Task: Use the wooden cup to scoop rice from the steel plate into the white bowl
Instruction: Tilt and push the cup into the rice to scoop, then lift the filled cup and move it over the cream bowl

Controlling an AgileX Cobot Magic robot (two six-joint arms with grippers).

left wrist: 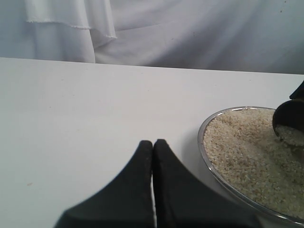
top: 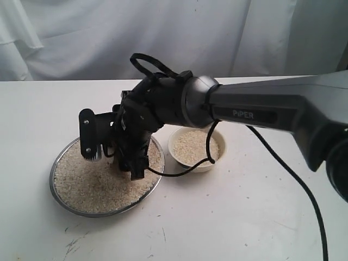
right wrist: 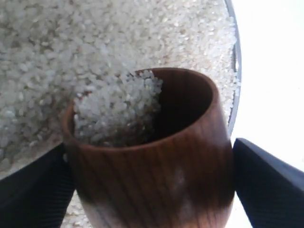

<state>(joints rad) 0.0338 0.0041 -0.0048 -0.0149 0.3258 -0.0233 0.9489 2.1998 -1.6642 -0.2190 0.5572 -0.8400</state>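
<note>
While holding rice (right wrist: 114, 109), wooden cup (right wrist: 156, 166) inside right pincer (right wrist: 151, 192).

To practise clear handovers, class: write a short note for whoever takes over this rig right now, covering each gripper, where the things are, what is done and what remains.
Left gripper: shut, empty, raised over the table beside the steel plate.
Right gripper: holding the wooden cup over the plate; the cup holds some rice.
White bowl, beside the plate, already has rice in it.
Left to do: carry the cup to the bowl and tip it in; plenty of rice is on the plate.
</note>
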